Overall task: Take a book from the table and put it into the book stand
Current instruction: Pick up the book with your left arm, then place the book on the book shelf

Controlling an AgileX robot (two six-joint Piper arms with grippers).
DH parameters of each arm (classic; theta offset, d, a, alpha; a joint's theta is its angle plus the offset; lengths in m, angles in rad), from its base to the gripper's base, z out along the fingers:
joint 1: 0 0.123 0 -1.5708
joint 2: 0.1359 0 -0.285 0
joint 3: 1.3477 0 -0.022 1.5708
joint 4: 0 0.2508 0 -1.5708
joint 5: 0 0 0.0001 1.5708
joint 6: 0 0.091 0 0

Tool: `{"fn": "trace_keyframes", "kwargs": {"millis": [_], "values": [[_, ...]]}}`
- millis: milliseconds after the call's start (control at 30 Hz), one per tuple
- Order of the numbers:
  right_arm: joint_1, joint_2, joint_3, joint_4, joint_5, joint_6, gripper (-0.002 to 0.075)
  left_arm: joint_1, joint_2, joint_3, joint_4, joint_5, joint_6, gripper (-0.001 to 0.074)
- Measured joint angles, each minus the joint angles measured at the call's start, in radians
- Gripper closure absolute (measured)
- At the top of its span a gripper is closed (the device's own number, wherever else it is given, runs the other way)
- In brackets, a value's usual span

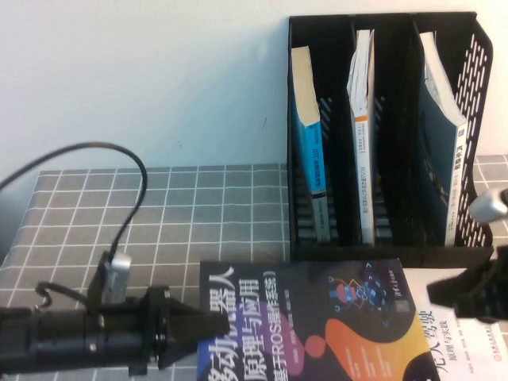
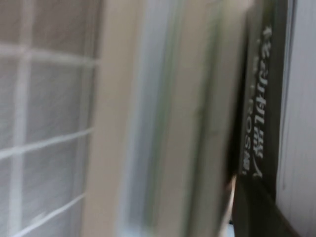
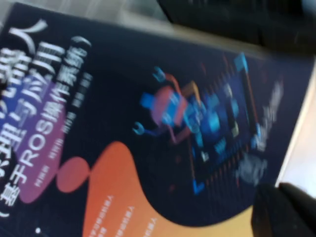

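- The book (image 1: pixel 317 317), a large paperback with a black cover, white title, an orange swoosh and a small blue-orange robot graphic, lay flat at the near edge of the table (image 1: pixel 198 206), in front of the book stand (image 1: pixel 381 127).
- The left gripper (image 1: pixel 214 324) sat at the book's left edge; whether it was open or closed on the book could not be told.
- The right gripper (image 1: pixel 436 292) hovered at the book's right edge, and its opening could not be told.
- All three slots of the stand already held a book, so the paperback would likely jam against a leaning one.
- A soft cover held by one edge would probably sag or slip.
- A white book (image 1: pixel 476 349) lay under its right side and could be dragged along.
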State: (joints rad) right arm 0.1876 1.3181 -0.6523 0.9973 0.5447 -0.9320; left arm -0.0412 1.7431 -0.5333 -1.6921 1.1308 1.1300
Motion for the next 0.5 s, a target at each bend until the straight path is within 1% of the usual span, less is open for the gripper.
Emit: {"fn": "trace_keyframes", "kwargs": {"millis": [133,300,500], "values": [[0.0,-0.1,-0.048,-0.076,0.002,0.02,0.0729,-0.002,-0.125,-0.061,0.02,-0.019,-0.099,0.062],[-0.008,-0.202,-0.104,-0.204,0.002,0.107,0.0729,-0.002,-0.269,-0.176,0.056,-0.025,-0.236,0.062],[-0.02,-0.239,-0.136,-0.261,0.002,0.144,0.0729,-0.002,-0.368,-0.387,0.115,-0.029,-0.404,0.062]]}}
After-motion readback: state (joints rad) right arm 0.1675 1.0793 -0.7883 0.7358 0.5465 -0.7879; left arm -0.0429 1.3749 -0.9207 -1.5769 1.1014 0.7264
